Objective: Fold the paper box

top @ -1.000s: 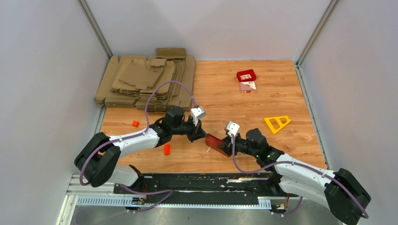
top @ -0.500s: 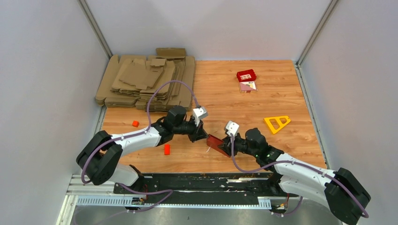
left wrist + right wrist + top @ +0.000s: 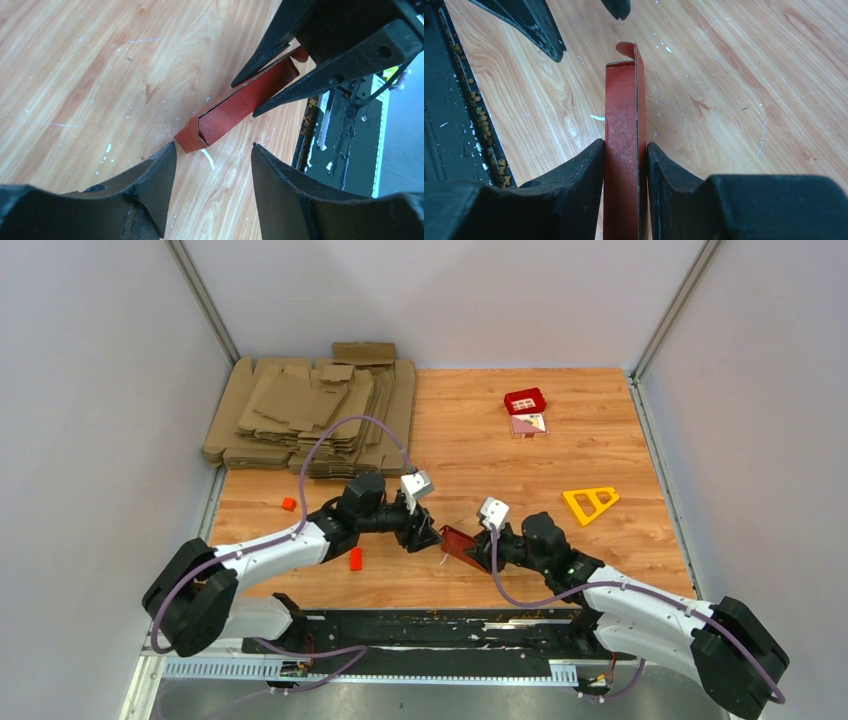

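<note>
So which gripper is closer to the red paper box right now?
Right. The right gripper is clamped on one end of the paper box; the left gripper stands open just short of its other end.

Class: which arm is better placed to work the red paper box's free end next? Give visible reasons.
Left. The left claw stands open at the paper box's free end, where a small flap curls. The right claw is shut on the other end, steadying it.
</note>
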